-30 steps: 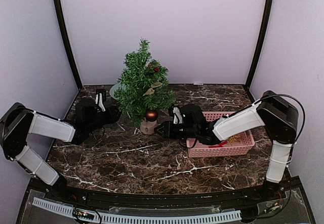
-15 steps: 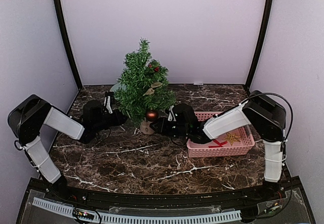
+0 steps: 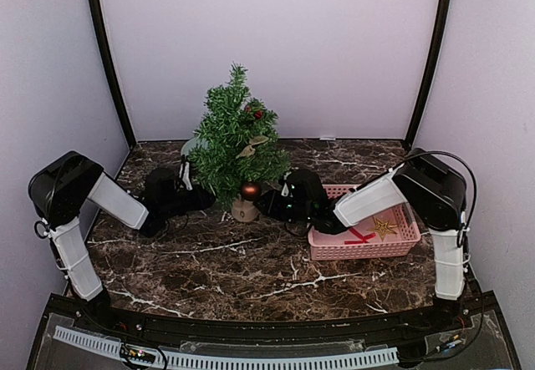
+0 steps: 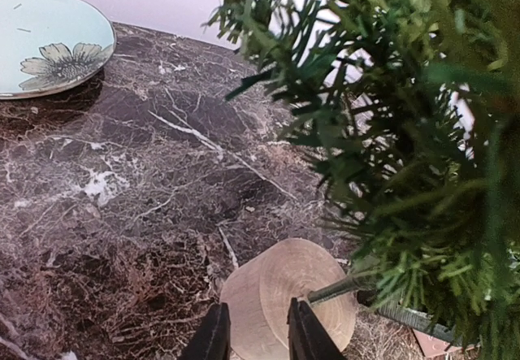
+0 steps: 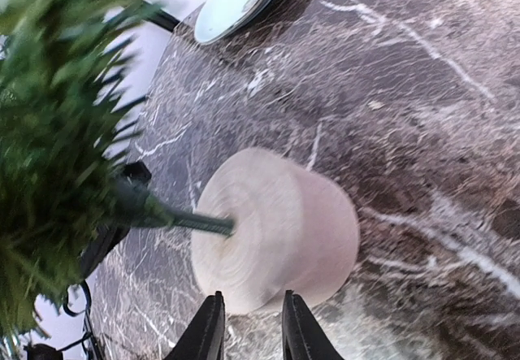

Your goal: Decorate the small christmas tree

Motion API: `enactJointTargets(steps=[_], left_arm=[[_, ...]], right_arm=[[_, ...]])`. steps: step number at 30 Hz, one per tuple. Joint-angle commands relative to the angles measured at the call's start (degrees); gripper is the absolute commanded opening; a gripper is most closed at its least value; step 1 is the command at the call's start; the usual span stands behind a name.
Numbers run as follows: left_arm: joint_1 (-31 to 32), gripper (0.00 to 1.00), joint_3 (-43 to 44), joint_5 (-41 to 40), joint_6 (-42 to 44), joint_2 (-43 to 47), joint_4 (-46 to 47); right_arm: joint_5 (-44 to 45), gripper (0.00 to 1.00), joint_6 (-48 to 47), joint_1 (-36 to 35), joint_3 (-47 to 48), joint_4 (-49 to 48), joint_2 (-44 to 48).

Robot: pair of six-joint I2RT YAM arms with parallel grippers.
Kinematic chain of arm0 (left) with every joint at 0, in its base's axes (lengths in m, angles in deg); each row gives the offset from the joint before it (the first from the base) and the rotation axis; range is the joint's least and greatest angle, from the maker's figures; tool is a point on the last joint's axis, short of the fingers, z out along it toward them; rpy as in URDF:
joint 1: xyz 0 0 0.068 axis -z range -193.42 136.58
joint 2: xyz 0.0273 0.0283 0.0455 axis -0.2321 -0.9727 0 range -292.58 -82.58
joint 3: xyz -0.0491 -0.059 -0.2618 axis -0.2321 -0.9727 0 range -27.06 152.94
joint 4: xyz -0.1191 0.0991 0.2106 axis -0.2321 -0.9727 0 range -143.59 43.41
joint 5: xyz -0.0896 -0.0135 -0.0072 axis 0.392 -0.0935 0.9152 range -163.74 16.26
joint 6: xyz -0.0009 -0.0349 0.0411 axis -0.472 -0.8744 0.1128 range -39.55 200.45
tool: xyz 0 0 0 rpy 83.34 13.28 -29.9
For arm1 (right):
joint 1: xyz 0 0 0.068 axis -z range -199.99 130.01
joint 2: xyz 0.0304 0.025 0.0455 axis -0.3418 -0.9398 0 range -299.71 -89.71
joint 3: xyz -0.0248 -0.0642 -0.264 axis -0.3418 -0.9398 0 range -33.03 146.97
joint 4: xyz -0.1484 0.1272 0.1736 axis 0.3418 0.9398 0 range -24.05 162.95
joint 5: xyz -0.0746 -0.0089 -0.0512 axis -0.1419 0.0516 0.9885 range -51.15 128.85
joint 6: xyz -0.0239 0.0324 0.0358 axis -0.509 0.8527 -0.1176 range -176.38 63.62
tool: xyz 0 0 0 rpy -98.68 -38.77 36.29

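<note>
Seen from above, the small christmas tree (image 3: 227, 140) stands upright at the centre back of the dark marble bench (image 3: 209, 261). Its trunk rises straight from a tan wooden base (image 3: 244, 211). Both arms lie low and point at that base from opposite sides of the frame.

The left fingers (image 4: 213, 340) sit at the bottom edge of the left wrist view. They have a narrow gap between them with nothing in it. The base lies just beyond their tips, slightly to the right.

The right fingers (image 5: 210, 336) are likewise a little apart and empty. The base is directly ahead of them, filling the middle of that view, with the green stem running off to the left. The right arm looks the nearer of the two.

A pink basket (image 3: 368, 251) of ornaments sits at the right, beside the right forearm.
</note>
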Motion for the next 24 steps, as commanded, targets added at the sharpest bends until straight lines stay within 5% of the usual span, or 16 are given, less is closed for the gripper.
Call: enactJointTargets(steps=[1,24], left_arm=[[-0.3,0.26,2.2,1.7,-0.2,-2.0,2.4],[0.2,0.24,7.1,6.9,-1.6,-10.7,4.0]], right_arm=[[0.4,0.24,0.6,1.2,1.9,-2.8,-1.9],[-3.8,0.2,-0.5,3.3,7.5,-2.2,-7.0]])
